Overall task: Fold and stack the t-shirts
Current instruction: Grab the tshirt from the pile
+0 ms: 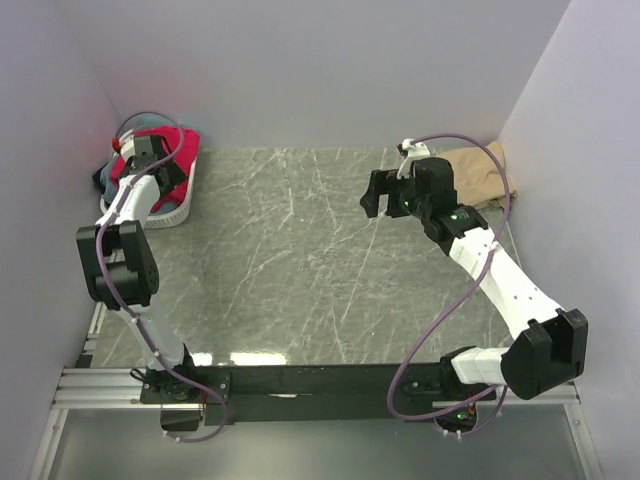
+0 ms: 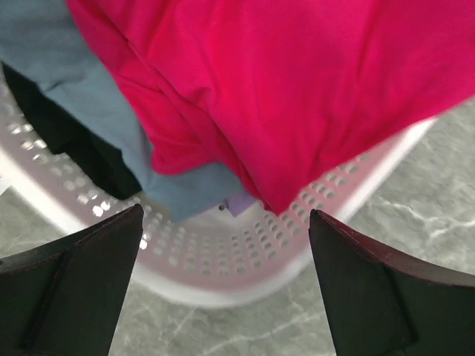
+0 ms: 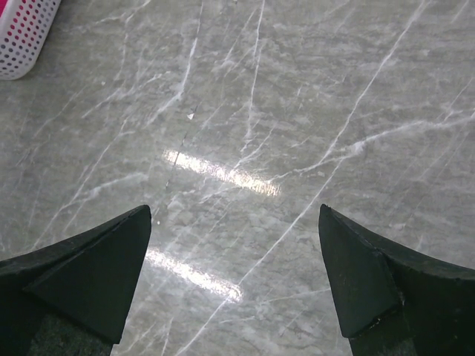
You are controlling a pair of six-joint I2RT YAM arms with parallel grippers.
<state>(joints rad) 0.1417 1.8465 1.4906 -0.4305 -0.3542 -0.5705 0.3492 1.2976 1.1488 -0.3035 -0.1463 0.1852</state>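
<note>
A bright crimson red cloth t-shirt [image 2: 297, 74] lies in the white oval plastic basket [image 2: 245, 259] at the far left, over a dusty teal blue cloth t-shirt [image 2: 89, 96] and a black cloth [image 2: 67, 141]. A tan beige cloth t-shirt [image 1: 480, 175] lies at the far right corner of the grey marbled surface [image 3: 297, 111]. Three t-shirts, one basket. The left end effector [image 2: 226, 222] hangs released over the basket, and the right end effector [image 3: 234, 215] is released over the surface.

1. This is a robotics lab test cell, not a home.
2. Plain pale walls [image 1: 300, 70] box in a grey marbled worktop [image 1: 300, 260].
3. A cabled left arm [image 1: 122, 262] and right arm [image 1: 500, 285] stand bolted to a metal rail [image 1: 90, 385] at its near edge.
</note>
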